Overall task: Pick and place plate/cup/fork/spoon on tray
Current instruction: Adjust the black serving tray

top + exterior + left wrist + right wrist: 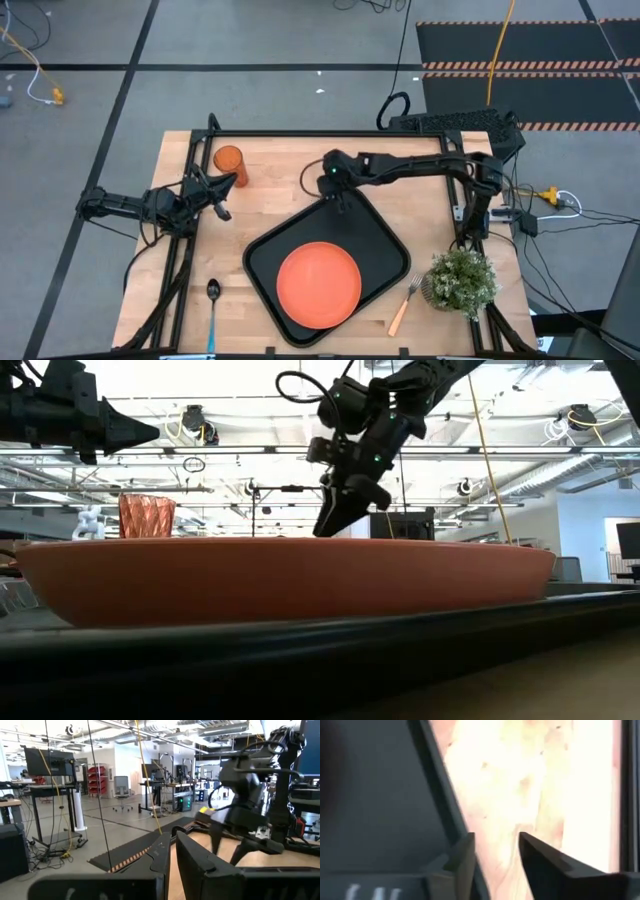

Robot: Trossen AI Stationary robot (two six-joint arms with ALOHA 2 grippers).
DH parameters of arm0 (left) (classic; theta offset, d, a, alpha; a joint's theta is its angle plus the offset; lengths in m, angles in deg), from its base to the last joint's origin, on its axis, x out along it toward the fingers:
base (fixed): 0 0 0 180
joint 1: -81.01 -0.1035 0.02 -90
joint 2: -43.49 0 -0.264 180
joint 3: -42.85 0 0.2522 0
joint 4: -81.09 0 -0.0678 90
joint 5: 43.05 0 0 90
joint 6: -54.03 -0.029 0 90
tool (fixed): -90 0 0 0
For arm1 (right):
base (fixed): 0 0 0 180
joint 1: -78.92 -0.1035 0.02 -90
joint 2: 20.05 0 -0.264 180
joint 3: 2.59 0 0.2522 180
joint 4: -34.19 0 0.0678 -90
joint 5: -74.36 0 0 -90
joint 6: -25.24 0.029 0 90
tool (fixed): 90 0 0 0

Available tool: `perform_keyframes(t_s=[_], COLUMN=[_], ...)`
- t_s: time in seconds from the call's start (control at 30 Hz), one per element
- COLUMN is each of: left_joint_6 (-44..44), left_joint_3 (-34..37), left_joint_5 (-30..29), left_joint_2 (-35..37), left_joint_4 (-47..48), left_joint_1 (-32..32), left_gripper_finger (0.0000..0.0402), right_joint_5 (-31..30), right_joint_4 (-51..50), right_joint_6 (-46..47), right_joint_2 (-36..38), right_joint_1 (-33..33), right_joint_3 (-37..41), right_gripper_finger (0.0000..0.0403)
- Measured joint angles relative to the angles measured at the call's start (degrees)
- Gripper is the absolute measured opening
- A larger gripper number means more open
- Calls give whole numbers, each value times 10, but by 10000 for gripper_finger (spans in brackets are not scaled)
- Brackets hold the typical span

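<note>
Orange plate (318,284) lies centred in the black tray (377,221), presumably already placed; translucent orange cup (229,160) stands off-tray at 10 o'clock, blue-handled spoon (212,309) at 8 o'clock, tan-handled fork (404,305) at 4 o'clock beside a small potted plant (461,279). Right gripper (338,200) hangs over the tray's 12 o'clock corner, its fingers (462,862) slightly parted and empty, straddling the rim in the wrist view, which the overhead cannot resolve. Left gripper (226,184) hovers just beside the cup, shut and holding nothing, likely lining up on it.
</note>
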Motion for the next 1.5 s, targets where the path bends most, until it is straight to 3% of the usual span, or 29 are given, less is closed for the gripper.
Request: perform_keyframes(t_s=[0.17,0.4,0.7,0.83,1.07,1.17,1.5], left_joint_6=[0,-9,-11,-11,-6,1,4], left_joint_3=[0,0,0,0,0,0,0], left_joint_5=[0,0,0,0,-1,-1,-1], left_joint_2=[0,0,0,0,0,0,0], left_joint_4=[1,18,32,31,31,31,46], left_joint_1=[0,0,0,0,0,0,0], left_gripper_finger=[33,33,33,33,33,33,33], right_joint_5=[34,119,104,58,-42,-81,-99], right_joint_4=[28,-10,-31,-39,-35,-37,-139], right_joint_6=[-4,4,23,32,54,83,100], right_joint_2=[-32,-88,-98,-98,-95,-96,-90], right_joint_1=[29,42,49,51,41,36,14], right_joint_3=[0,1,1,1,3,3,4], right_gripper_finger=[199,202,194,152,12,6,1])
